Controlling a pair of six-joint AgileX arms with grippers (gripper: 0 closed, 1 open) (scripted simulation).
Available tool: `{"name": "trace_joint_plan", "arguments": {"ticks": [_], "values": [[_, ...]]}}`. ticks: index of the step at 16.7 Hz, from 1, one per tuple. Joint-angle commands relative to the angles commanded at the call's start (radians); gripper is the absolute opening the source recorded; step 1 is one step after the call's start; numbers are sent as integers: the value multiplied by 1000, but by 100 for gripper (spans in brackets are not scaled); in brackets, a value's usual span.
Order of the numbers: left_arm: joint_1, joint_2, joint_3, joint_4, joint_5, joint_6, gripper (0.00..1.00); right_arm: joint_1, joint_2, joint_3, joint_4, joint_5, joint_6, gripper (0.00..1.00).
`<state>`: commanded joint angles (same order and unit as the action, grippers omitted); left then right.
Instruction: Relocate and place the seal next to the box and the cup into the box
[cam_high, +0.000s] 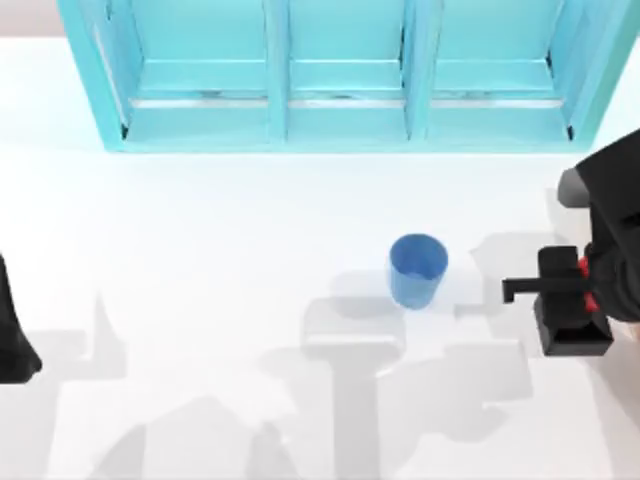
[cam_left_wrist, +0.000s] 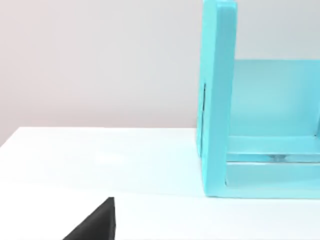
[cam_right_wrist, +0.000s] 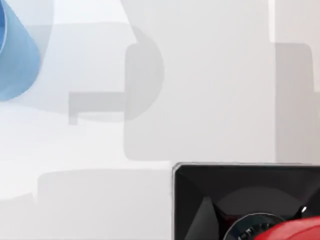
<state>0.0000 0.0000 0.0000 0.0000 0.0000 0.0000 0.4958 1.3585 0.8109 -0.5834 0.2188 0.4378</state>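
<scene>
Right gripper (cam_high: 580, 285) sits over the seal (cam_high: 572, 335) at table's right, near the cup (cam_high: 417, 268); can't tell finger opening; seal looks rigid, glossy knob likely slippery; grip the knob; left arm parked left.

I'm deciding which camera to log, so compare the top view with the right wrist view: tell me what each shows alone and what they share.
Top view alone: the turquoise cabinet along the table's far edge, the left arm parked at the table's left edge, and the right end effector over the seal near the right edge.

Right wrist view alone: a close look down on the seal's black base and its red knob.

Both: the seal, the blue cup, and the white table.
</scene>
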Motion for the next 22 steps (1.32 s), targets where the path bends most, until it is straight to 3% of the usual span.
{"name": "trace_joint_plan", "arguments": {"ticks": [10,22], "values": [[0,0,0,0,0,0,100,0,0,0,0,0,0,98],[0,0,0,0,0,0,100,2,-2,30,-35,1,-2,100]]}}
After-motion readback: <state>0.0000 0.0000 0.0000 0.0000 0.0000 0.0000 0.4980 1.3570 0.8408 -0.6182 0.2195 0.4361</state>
